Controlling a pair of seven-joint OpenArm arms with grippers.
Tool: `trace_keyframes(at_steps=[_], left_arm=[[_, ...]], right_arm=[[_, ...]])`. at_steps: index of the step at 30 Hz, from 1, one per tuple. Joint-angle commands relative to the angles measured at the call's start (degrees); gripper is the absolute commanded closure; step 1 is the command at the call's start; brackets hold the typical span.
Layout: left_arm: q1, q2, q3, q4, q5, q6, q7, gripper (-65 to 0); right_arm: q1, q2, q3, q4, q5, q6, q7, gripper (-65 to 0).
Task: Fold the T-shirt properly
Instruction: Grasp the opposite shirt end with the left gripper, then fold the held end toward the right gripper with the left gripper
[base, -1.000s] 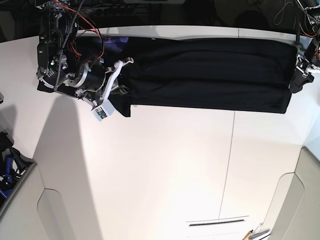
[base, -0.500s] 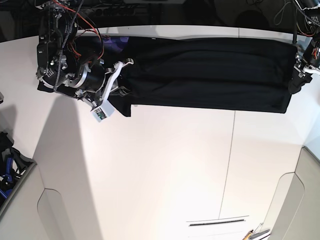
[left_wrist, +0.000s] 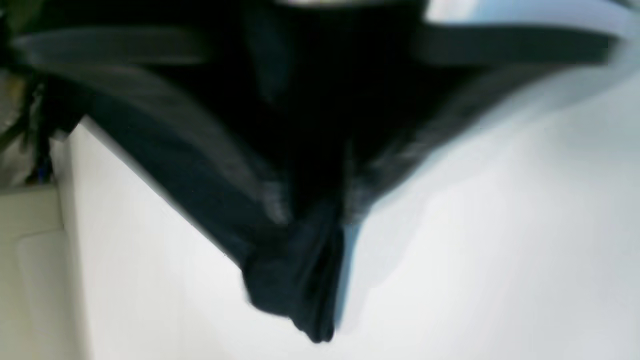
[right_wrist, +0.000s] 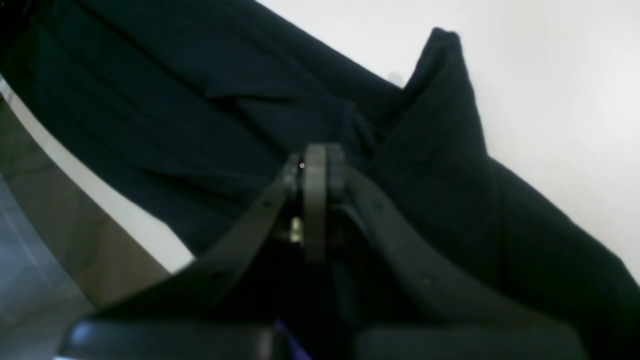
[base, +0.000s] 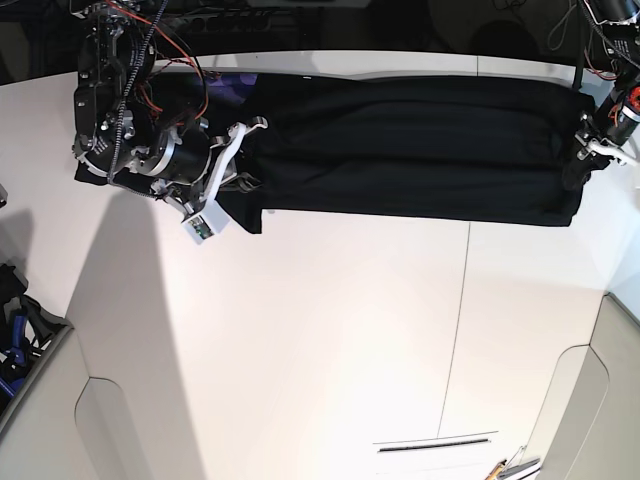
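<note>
The black T-shirt (base: 420, 145) lies stretched in a wide band along the far side of the white table (base: 330, 340). A bit of purple print (base: 236, 90) shows at its left end. My right gripper (base: 243, 152) is at the shirt's left end, and in the right wrist view it (right_wrist: 315, 165) is shut on nothing, above the black cloth (right_wrist: 210, 100). My left gripper (base: 579, 163) is at the shirt's right edge. In the blurred left wrist view the cloth (left_wrist: 300, 280) bunches to a pinched corner and hangs below the jaws.
A thin seam (base: 462, 300) runs down the table. A dark slot (base: 435, 445) lies near the front edge. A bin with blue items (base: 15, 340) stands at the left. Red cables (base: 165, 60) hang over the arm at the far left.
My left gripper has moved a little inward along the far side, but the shirt's right edge has stayed where it was. The right arm has hardly moved.
</note>
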Motion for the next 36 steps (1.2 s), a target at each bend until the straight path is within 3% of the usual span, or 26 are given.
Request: trace_keyframes(at_steps=[1,6,11,14,19,21,27,31,36], left_arm=[[0.6,-0.3,0.3,-0.2,1.2,1.5,2.7,0.0],[0.7,-0.3,-0.4,0.9,1.1,1.5,-0.3,0.0],[0.7,-0.3,-2.9,7.1,-2.8,1.5,2.3,0.0],[0.7,-0.3,-4.0,11.5,-7.1,1.5,6.6,0.0],[0.7,0.4,-4.1,15.8,-9.3,1.5,7.6,0.0],[0.7,1.5,-4.1,17.0,-10.7,1.5,9.7,0.0],[1.6,7.5,-4.1,23.1,-22.8,1.5,21.0,0.0],[5.0,11.6,-2.6,31.4,-24.8,1.5,21.7,0.0],[6.5,15.4,4.4,39.5,-23.2,1.5,21.4,0.0]], right_arm=[[0.6,0.2,0.2,0.9,0.9,0.2,1.1,0.0],[1.3,0.2,0.2,0.9,0.4,0.2,1.6,0.0],[2.2,0.2,2.7,0.9,-2.8,-0.6,1.9,0.0],[2.2,0.2,6.4,0.9,-5.9,-2.6,2.6,0.0],[2.2,0.2,16.2,0.9,-7.3,-3.5,2.7,0.0],[2.2,0.2,20.7,0.9,-7.3,-3.5,2.6,0.0],[1.8,0.6,33.6,0.9,-7.3,-3.5,2.3,0.0],[0.1,2.6,38.6,0.9,-7.1,-3.8,2.2,0.0],[-2.0,5.7,39.6,0.9,-7.1,-3.9,2.2,0.0]])
